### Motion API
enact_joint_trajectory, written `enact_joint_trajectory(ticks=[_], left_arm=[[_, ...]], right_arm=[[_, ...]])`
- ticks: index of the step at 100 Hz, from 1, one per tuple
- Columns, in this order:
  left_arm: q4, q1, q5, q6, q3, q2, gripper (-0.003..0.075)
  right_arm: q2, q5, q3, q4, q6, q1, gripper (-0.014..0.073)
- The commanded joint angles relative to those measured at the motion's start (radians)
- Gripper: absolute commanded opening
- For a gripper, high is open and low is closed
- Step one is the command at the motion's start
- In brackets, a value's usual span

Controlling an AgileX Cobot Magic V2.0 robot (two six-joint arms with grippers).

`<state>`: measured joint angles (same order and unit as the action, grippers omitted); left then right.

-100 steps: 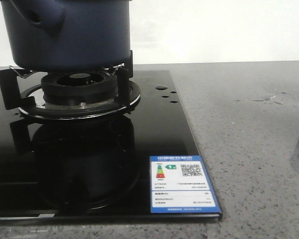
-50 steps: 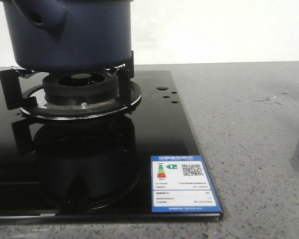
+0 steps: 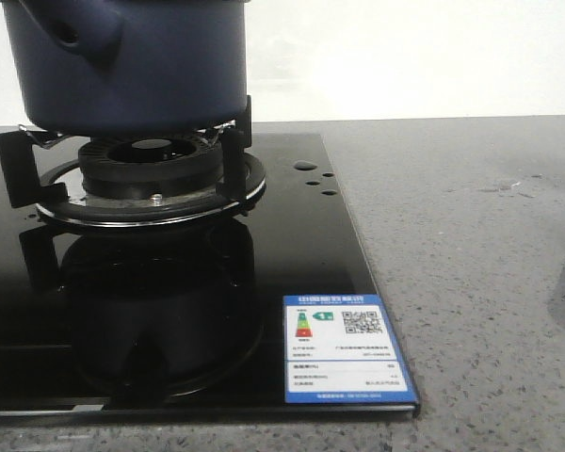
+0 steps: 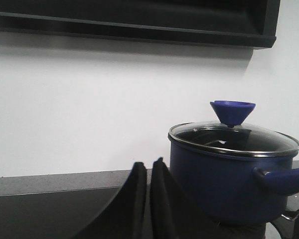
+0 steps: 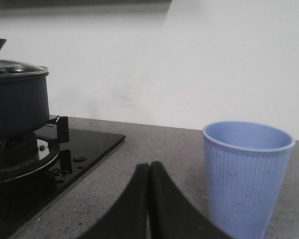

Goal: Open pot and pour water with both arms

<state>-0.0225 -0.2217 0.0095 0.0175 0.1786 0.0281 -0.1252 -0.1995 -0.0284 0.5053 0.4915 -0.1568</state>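
while both claws stayed clenched and empty, the pot (image 4: 229,184) looked heavy; its lid's knob (image 4: 232,112) seemed the safest hold.

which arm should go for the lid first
Left, probably. Its shut pincer looks straight at the pot, with the glass lid and its blue knob close ahead. The right pincer faces the pale blue cup, the pot off to one side.

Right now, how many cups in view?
1. A pale blue cup stands upright on the grey counter, right of the stove, seen only in the right wrist view. Others may sit outside the frames.
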Motion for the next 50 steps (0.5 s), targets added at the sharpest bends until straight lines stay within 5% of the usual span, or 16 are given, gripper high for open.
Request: enact_joint_trajectory(ticks=[1,38,50], left_arm=[[-0.009,0.003,-0.066,0.004,0.027,0.010,-0.0016],[0.000,0.003,-0.062,0.004,0.027,0.010,-0.0016],[0.040,0.041,0.056,0.004,0.019,0.010,-0.0016]], right_arm=[[-0.009,-0.060,-0.025,-0.014,-0.013,0.005,-0.0061],[-0.009,-0.060,-0.025,-0.014,-0.013,0.005,-0.0061],[-0.009,-0.060,-0.025,-0.014,-0.013,0.005,-0.0061]])
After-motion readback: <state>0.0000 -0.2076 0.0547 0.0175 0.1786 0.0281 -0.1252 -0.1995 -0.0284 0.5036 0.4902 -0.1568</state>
